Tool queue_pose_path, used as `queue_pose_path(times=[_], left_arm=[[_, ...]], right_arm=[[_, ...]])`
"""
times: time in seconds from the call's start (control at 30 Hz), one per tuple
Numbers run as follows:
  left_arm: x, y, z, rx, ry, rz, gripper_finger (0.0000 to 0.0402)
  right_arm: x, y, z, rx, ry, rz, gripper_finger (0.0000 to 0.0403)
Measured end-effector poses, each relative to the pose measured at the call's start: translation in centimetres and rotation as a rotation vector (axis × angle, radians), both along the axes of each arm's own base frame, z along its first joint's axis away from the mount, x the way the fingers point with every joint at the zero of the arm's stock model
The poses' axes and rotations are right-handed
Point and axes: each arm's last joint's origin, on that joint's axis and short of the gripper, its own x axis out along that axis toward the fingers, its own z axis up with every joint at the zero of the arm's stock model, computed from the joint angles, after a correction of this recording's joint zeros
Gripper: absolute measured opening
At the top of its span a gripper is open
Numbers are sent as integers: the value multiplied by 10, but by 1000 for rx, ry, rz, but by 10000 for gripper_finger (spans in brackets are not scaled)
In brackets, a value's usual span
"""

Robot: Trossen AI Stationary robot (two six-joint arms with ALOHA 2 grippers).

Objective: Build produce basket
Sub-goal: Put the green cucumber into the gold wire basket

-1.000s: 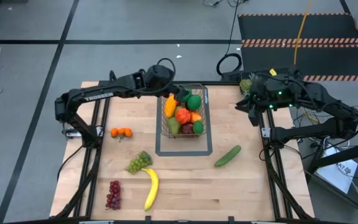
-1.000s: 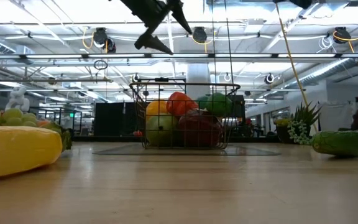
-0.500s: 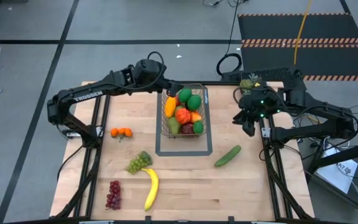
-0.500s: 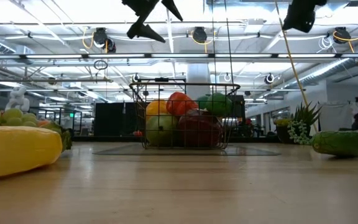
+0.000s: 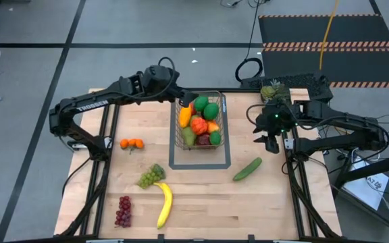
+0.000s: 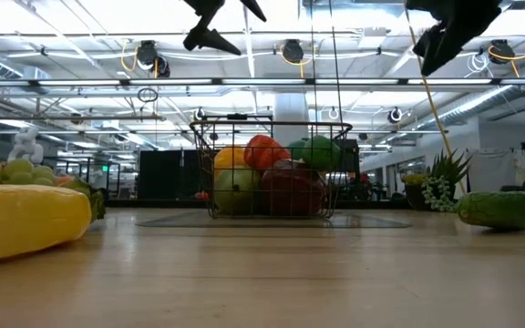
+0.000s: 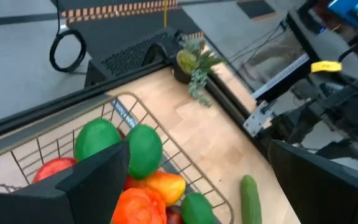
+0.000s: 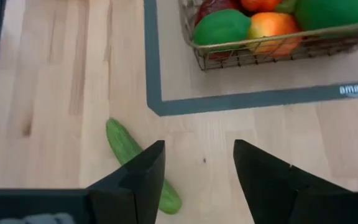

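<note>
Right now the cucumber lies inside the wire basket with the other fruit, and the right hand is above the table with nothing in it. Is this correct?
Not quite. The cucumber lies on the bare table, outside the basket, as the high view shows. The rest holds: the right hand is above the table with nothing in it.

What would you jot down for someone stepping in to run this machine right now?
Left end effector: open, empty, above the basket's left rim.
Right end effector: open, empty, above the table near the cucumber.
Done: several fruits sit in the basket.
Left on the table: cucumber, banana, green grapes, red grapes, small oranges.
Likely next: the right arm takes the cucumber.
</note>
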Motion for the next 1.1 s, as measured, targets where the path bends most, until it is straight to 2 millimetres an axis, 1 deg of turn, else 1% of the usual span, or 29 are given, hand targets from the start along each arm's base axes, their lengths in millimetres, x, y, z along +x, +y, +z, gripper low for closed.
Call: queue_pose_path(times=[0.13, 0.23, 0.33, 0.47, 0.6, 0.7, 0.87, 0.97, 1.1], left_arm=[[1, -5, 0, 5, 6, -18, 381], [1, -8, 0, 3, 12, -28, 381], [2, -12, -2, -3, 32, -40, 381], [1, -17, -6, -15, 70, -54, 381], [0, -20, -8, -25, 98, -60, 381], [0, -21, -9, -28, 107, -65, 381], [0, -23, -9, -28, 108, -69, 381], [0, -22, -9, -28, 108, -69, 381], [0, -22, -9, -28, 108, -69, 381]], right_arm=[[0, 0, -8, -42, 15, 98, 189], [0, 2, -20, 1, 36, 165, 189], [-1, 6, -34, 32, 73, 196, 194], [-1, 14, -50, 28, 109, 268, 223], [4, 23, -64, 19, 84, 323, 259], [6, 29, -76, 12, 69, 372, 277], [10, 39, -96, 16, 54, 418, 281], [14, 44, -103, 14, 44, 445, 281], [18, 48, -118, 26, 96, 460, 281]])
